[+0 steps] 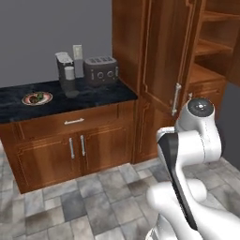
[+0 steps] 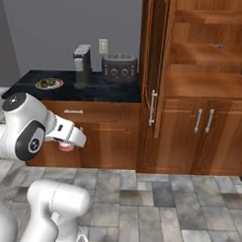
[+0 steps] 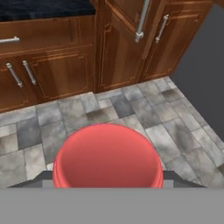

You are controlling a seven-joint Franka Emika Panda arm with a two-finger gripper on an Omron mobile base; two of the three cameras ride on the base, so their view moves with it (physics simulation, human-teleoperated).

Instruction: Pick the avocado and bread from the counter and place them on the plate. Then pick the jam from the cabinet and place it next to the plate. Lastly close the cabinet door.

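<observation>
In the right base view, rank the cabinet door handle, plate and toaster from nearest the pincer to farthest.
1. Plate, on the counter above the pincer, which holds a red-lidded jar.
2. Cabinet door handle, to its right.
3. Toaster, at the counter's back.
The first two are close.

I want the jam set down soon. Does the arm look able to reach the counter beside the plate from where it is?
Probably not yet: the gripper holds the red-lidded jam low, below the counter edge, and the plate lies far off.

Arm folded at mid height, wrist reaching forward; end effector [image 2: 66, 146] points down at the floor, fingers clamped on a red-lidded jar [image 3: 108, 157].
</observation>
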